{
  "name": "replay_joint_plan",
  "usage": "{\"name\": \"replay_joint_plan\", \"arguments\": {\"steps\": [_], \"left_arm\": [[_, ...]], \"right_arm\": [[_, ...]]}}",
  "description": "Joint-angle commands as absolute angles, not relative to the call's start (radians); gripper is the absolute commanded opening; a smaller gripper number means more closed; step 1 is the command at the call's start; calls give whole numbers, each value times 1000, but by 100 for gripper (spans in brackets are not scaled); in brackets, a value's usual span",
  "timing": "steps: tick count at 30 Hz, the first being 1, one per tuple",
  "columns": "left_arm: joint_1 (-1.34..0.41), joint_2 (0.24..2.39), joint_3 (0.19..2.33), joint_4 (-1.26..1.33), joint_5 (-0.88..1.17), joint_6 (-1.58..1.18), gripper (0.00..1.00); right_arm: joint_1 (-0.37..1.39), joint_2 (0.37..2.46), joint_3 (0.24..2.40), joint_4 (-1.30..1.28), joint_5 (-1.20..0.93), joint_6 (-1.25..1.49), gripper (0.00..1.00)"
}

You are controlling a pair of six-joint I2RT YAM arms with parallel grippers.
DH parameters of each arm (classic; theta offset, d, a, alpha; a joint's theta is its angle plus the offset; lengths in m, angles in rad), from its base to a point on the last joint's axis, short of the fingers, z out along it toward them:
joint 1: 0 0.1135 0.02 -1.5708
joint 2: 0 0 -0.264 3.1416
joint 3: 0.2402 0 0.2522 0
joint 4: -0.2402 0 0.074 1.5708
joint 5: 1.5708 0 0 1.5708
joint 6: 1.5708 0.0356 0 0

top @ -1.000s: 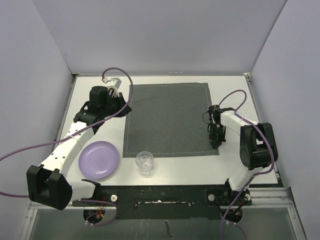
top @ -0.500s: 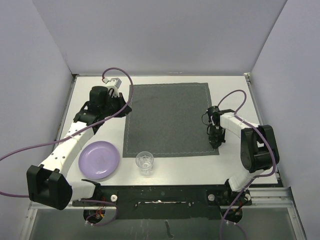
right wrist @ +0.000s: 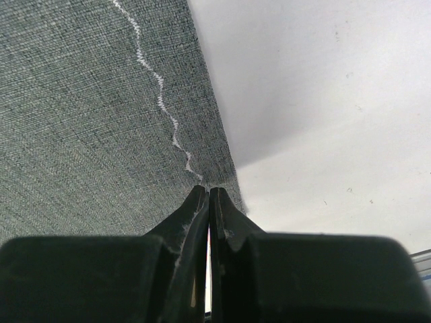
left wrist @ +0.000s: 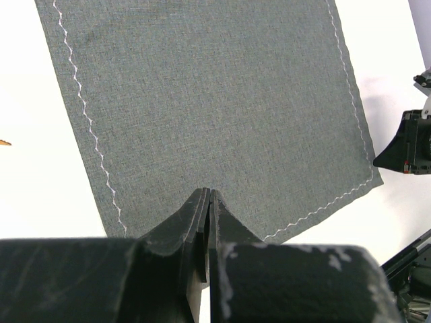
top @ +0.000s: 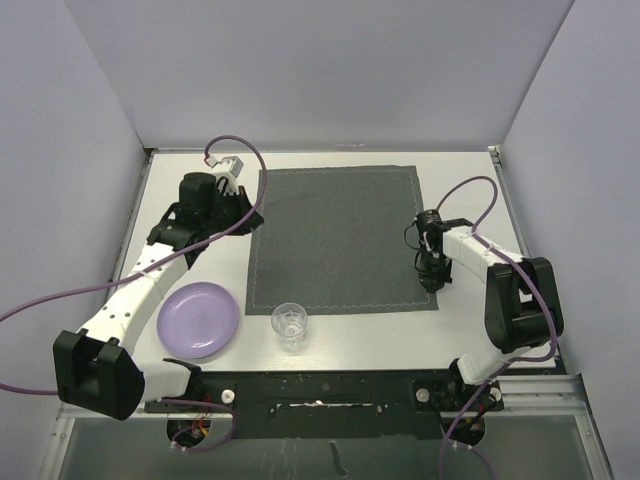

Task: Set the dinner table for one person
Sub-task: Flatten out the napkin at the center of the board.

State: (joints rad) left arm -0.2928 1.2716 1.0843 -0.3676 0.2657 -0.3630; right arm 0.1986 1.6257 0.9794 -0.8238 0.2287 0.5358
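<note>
A dark grey placemat [top: 340,235] lies spread on the white dinner table [top: 380,335]. My left gripper [top: 256,213] is well above the mat's left edge, jaws shut and empty; in the left wrist view the mat [left wrist: 215,101] stretches away flat below its tips [left wrist: 210,192]. At the mat's near right corner my right gripper [top: 431,283] is shut, empty, just above the cloth. In the right wrist view that corner [right wrist: 215,168] lies flat below the tips [right wrist: 207,190] and a shadow falls on the table.
A lilac plate [top: 198,318] lies near the front left, beside my left arm. A clear drinking glass [top: 289,325] stands upright just in front of the mat's near edge. White walls close in the table on three sides.
The right arm's elbow has swung outward and its gripper has crept slightly toward the far side along the mat's right edge. Left arm, plate, glass and mat are unmoved.
</note>
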Motion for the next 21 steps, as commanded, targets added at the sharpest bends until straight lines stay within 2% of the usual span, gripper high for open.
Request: {"name": "replay_joint_plan", "arguments": {"steps": [1, 7, 14, 18, 19, 20, 21], "left_arm": [[-290, 1226, 1097, -354, 276, -369, 0], [-289, 1218, 1094, -362, 263, -376, 0], [-289, 1202, 1079, -367, 236, -402, 0], [-289, 1198, 1069, -367, 217, -421, 0], [-288, 1198, 1066, -365, 209, -430, 4], [-288, 1198, 1062, -367, 196, -441, 13], [-288, 1199, 1061, -371, 184, -452, 26]], "right_arm": [[214, 1546, 1000, -835, 256, 551, 0], [268, 1459, 1061, -881, 289, 546, 0], [419, 1357, 1188, -923, 301, 478, 0], [512, 1338, 1252, -899, 168, 419, 20], [533, 1346, 1265, -887, 113, 405, 27], [558, 1355, 1274, -874, 65, 392, 40], [592, 1370, 1282, -861, 34, 380, 53]]}}
